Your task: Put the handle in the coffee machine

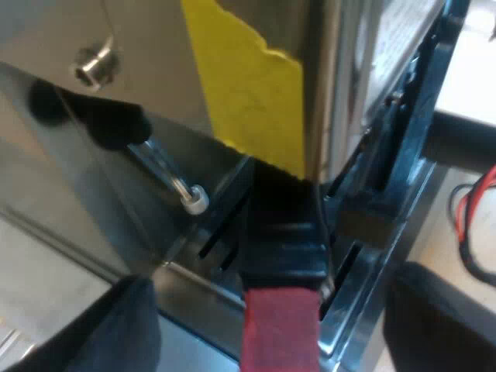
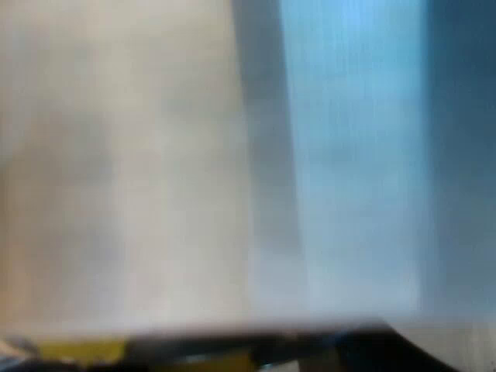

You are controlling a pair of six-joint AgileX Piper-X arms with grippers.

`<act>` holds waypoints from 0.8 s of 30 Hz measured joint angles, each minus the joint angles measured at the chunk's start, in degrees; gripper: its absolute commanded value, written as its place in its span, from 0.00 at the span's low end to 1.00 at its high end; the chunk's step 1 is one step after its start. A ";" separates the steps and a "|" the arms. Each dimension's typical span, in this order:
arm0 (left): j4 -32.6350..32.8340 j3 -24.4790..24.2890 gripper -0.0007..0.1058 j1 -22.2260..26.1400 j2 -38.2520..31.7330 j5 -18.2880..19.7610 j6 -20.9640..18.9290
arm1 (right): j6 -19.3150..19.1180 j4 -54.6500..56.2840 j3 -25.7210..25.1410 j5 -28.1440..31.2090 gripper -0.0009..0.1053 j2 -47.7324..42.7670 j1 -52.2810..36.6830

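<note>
L wrist view: espresso machine (image 1: 147,31) close up, steel front w/ a torn-edged yellow patch (image 1: 248,77) stuck on it. Holder handle (image 1: 283,232) points out from under the machine's front, just below the yellow patch. Dark grip first, then red end (image 1: 280,333) nearest the cam. Holder's metal head is hidden under the machine, so can't tell if locked in or only pushed up.

L gripper (image 1: 275,314) spread wide. 2 black fingers (image 1: 128,329), 1 each side of the red end, clear gap both sides. No contact seen, nothing held.

Near the handle: black knob (image 1: 108,120) on a thin metal rod (image 1: 167,174) w/ white tip, standing out from the steel front. Small round metal stub (image 1: 97,63) near the knob. Dark slots (image 1: 221,236) in the steel beneath the handle.

R wrist view: pale surface (image 2: 116,155) meets blue surface (image 2: 356,155), grey band between. Dark strip (image 2: 232,349) w/ yellow bits along 1 edge. Can't tell what these are.
</note>
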 measured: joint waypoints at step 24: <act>8.06 -7.02 0.02 4.72 -2.12 -1.47 4.34 | -0.10 -0.70 0.00 -0.10 0.30 0.14 0.00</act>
